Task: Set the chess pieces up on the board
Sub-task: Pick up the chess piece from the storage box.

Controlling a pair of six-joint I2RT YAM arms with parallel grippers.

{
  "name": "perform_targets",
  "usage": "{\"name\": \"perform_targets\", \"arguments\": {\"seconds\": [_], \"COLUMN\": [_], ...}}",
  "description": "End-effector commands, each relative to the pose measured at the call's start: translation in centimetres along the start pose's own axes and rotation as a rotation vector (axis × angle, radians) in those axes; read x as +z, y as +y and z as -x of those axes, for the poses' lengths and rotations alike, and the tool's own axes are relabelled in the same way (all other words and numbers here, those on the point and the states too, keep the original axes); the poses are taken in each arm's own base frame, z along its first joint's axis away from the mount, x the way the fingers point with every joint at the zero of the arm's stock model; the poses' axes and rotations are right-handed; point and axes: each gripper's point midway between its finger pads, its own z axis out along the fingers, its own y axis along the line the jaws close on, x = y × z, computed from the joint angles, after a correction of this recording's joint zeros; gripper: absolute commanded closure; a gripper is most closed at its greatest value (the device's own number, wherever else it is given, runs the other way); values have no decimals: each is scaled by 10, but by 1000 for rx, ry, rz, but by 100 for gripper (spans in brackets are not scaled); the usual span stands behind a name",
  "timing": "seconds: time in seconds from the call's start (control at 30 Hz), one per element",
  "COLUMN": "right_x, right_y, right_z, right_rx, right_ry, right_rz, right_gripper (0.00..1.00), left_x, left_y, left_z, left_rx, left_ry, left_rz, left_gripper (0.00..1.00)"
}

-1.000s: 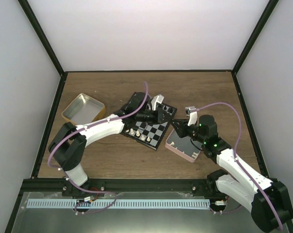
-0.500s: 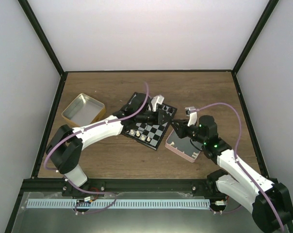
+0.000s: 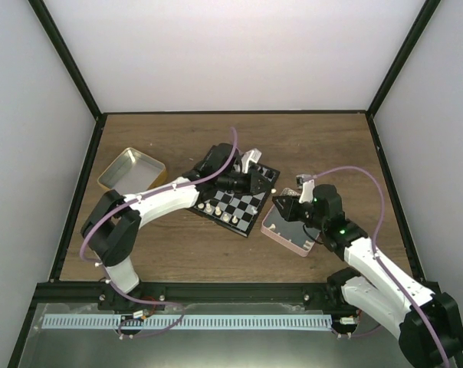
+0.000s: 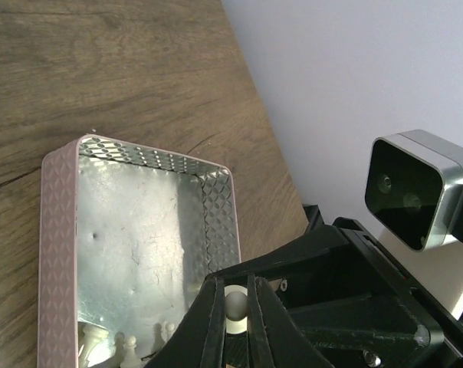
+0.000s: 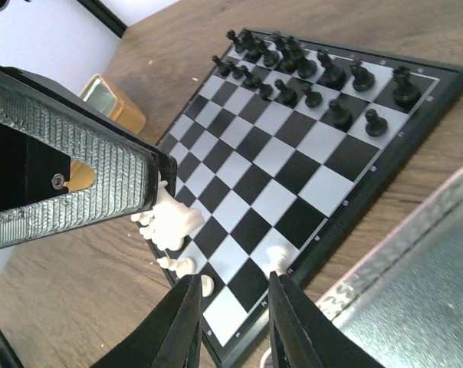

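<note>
The board [image 3: 239,203] lies angled at the middle of the desk [image 3: 178,253], with the pink tray [image 3: 293,230] just beside its right corner. On it, black pieces [image 5: 308,73] crowd the two rows at one side, and a few cream pieces [image 3: 220,213] stand along the opposite edge. Some spare cream figures [image 4: 124,349] lie in the tray.

The left pincer [image 4: 232,290] is clamped on a cream pawn [image 4: 235,301], whose round head shows between the fingers. It hangs over the tray's corner nearest the board. Over the last second that pincer has edged slightly rightward as its arm's elbow swung. The right pincer [image 5: 233,307] has drawn back from the left one; its jaws stand apart with nothing held.

We judge the black side done and the cream ranks mostly unfilled. The held pawn needs carrying back to the cream edge.
</note>
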Motion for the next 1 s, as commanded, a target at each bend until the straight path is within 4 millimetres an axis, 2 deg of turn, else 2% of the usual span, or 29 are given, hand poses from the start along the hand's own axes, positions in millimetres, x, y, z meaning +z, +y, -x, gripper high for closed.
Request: {"name": "perform_targets", "arguments": {"seconds": [0.0,0.13,0.27,0.4,0.57,0.8,0.97], "right_x": [-8,-15,-12,-7,7,33,59], "right_y": [-18,-35,-49,-56,-58,-45,-28], "right_z": [-8,-10,-22,-28,-24,-10,-13], "right_rx": [54,112,164,183,171,125,68], "right_ry": [11,-14,36,100,171,217,273], "right_rz": [-102,-197,-263,-314,-353,-368,-344], "right_gripper": [73,69,67,67,65,61,57], "left_x": [9,9,2,-15,-48,-99,-127], "left_y": [-7,4,26,48,76,99,116], "left_z": [3,5,10,20,29,37,34], "left_rx": [-6,3,56,121,143,128,147], "left_ry": [16,-7,-46,-97,-152,-225,-238], "left_rz": [-55,1,139,312,485,598,722], "left_gripper": [96,96,96,96,96,96,96]}}
